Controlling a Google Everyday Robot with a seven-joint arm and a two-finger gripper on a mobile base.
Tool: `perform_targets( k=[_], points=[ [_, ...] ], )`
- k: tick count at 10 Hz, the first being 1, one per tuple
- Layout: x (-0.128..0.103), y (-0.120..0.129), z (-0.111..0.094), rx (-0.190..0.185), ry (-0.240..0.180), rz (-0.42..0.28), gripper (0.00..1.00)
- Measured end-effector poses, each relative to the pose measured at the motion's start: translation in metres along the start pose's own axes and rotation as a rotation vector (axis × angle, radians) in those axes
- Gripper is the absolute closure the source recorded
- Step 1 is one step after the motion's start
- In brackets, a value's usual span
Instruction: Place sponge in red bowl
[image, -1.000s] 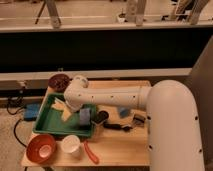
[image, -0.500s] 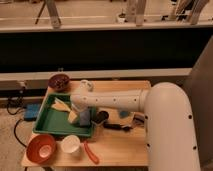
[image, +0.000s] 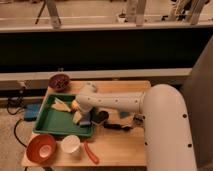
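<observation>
The red bowl (image: 41, 148) stands at the table's front left corner and holds nothing I can see. A green tray (image: 50, 122) lies behind it. A pale yellow sponge-like piece (image: 61, 105) lies in the back of the tray. The pale yellow shape at the tray's right side is my gripper's finger. My gripper (image: 84, 119) is down at the tray's right edge, right at something blue (image: 87, 121). I cannot tell if it holds anything. The arm reaches in from the right.
A white cup (image: 70, 144) and a red utensil (image: 90, 152) lie right of the red bowl. A dark bowl (image: 59, 81) stands at the back left. Small black objects (image: 100, 117) lie right of the tray. A blue box (image: 31, 111) sits on the floor at the left.
The arm has lowered and the gripper has come down to the tray's right side. The yellow piece in the tray has stayed where it was.
</observation>
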Motion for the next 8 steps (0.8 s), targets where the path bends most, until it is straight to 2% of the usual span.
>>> perform_targets(
  k=[3, 6, 8],
  points=[
    [0.0100, -0.0069, -0.0121, -0.011, 0.016, 0.012, 0.59],
    [0.0059, -0.0010, -0.0085, -0.012, 0.020, 0.017, 0.88],
    [0.0041, -0.0034, -0.0108, -0.009, 0.013, 0.014, 0.98]
  ],
)
